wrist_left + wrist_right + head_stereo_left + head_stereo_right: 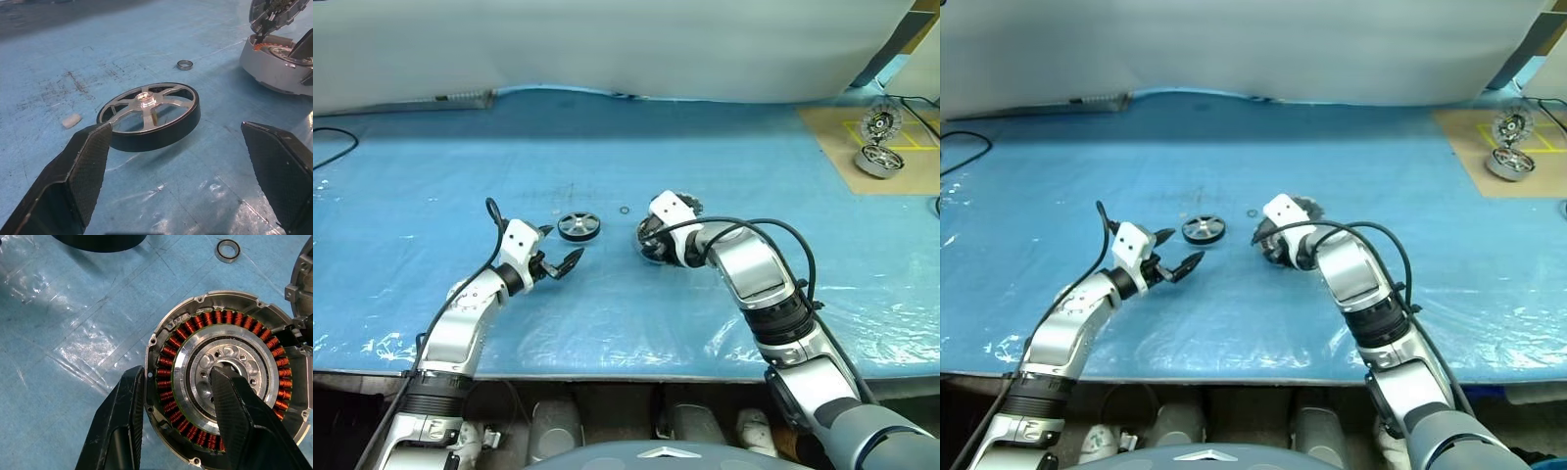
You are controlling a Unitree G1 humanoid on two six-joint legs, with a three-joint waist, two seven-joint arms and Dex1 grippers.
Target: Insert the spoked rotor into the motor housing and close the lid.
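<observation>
Left claw is spread wide and empty, hovering just short of the spoked rotor, which lies flat on the blue-covered bench. Right claw straddles the wall of the motor housing, one finger outside the rim, one in the centre; firm pinch cannot be confirmed. The lid stands raised at the housing's rim. A small ring lies beyond.

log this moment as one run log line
left gripper: open, facing spoked rotor | right gripper: straddling motor housing wall | lid: open
</observation>
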